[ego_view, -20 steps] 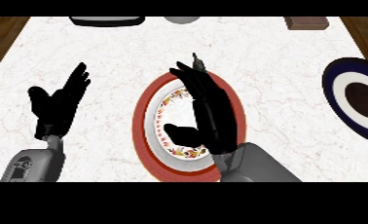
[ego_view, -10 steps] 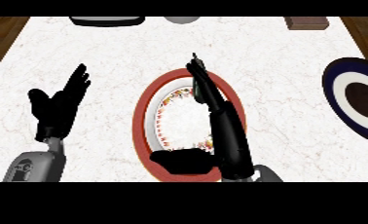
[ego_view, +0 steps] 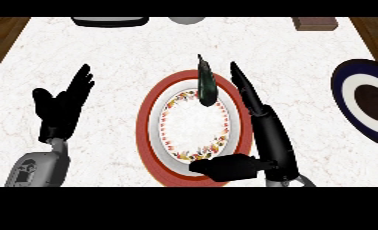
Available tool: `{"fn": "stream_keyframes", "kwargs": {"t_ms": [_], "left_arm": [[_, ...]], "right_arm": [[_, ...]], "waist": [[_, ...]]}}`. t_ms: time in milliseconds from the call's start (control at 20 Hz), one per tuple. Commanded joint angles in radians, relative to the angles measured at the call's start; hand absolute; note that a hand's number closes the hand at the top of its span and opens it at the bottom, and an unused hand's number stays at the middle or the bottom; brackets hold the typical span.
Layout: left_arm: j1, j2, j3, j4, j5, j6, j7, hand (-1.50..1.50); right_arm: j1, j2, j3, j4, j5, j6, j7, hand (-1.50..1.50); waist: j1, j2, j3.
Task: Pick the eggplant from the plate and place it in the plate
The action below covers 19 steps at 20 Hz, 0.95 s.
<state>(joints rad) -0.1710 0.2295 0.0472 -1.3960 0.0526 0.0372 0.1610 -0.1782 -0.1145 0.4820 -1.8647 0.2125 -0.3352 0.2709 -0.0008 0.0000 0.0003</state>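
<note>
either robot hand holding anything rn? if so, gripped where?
Nothing is held. The right robot hand lies open beside the eggplant on the red-rimmed plate, fingers straight, thumb apart. The left robot hand rests open at the left.

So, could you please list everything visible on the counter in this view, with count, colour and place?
eggplant: one, dark green-black, lying on the far rim of the red-rimmed plate, tip pointing away
red-rimmed plate: one, red rim, white centre with a floral ring, middle of the counter
dark blue plate: one, dark blue with white ring, right edge, partly cut off
counter: one, white marble
dark tray-like item: one, far edge, left
grey round item: one, far edge, centre
brown block: one, far edge, right
left hand: one, black, open, resting at left
right hand: one, black, fingers straight, beside the plate's right rim
</note>
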Motion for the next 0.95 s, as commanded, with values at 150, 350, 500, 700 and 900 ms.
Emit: {"fn": "stream_keyframes", "kwargs": {"t_ms": [150, 350, 500, 700, 900], "left_arm": [[-0.004, -0.006, 0.026, 0.008, -0.015, -0.017, -0.022, 0.0], [0.002, -0.034, 0.008, 0.001, -0.041, -0.014, 0.018, 0.0], [-0.002, 0.005, 0.052, -0.016, 0.004, -0.06, 0.029, 0.0], [-0.065, -0.011, 0.056, 0.049, -0.03, -0.034, 0.024, 0.0], [-0.043, 0.027, 0.099, -0.017, 0.019, -0.087, 0.076, 0.0]], "right_arm": [[0.076, -0.081, -0.165, -0.017, -0.11, 0.155, -0.122, -1.5], [0.089, -0.044, -0.209, 0.03, -0.089, 0.174, -0.151, -1.5], [0.075, -0.109, -0.291, 0.045, -0.136, 0.248, -0.152, -1.5], [0.189, -0.131, -0.309, -0.029, -0.119, 0.275, -0.187, -1.5], [0.138, -0.109, -0.345, 0.1, -0.101, 0.303, -0.233, -1.5]], "waist": [[-0.001, 0.0, 0.0], [0.0, 0.0, 0.0], [0.001, 0.0, 0.0], [-0.005, 0.0, 0.0], [0.001, 0.0, 0.0]]}}
